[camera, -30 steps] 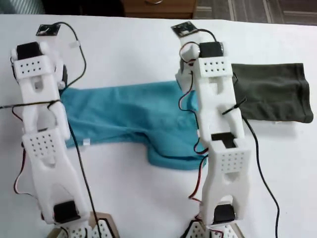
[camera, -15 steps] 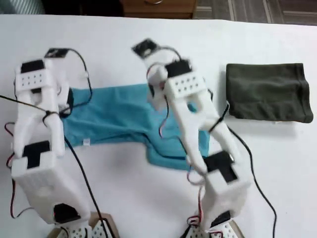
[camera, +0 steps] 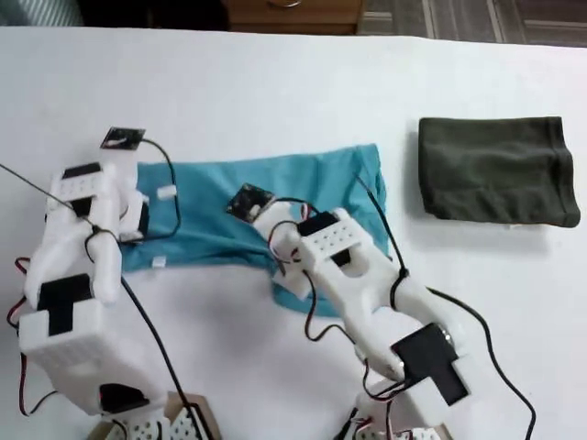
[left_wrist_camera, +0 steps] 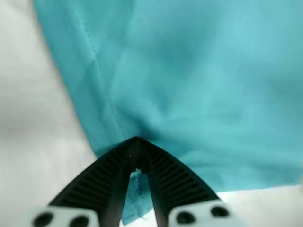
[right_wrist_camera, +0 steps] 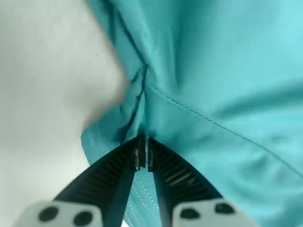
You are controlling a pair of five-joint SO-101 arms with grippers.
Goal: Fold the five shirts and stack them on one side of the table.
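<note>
Two claws pinch one blue shirt, and most of it lies on the far side of them.

Closest to the arms, the right claw is shut tight on a bunched bit of the blue shirt, near the middle of its near edge. The left claw is shut tight too, holding the shirt by a seam close to its left end. The shirt lies long from side to side on the white table, so I think a fold would go up and away from the arms. Farther off on the right side sits a dark folded shirt, apart from the blue one. The right arm is nearer to it.
</note>
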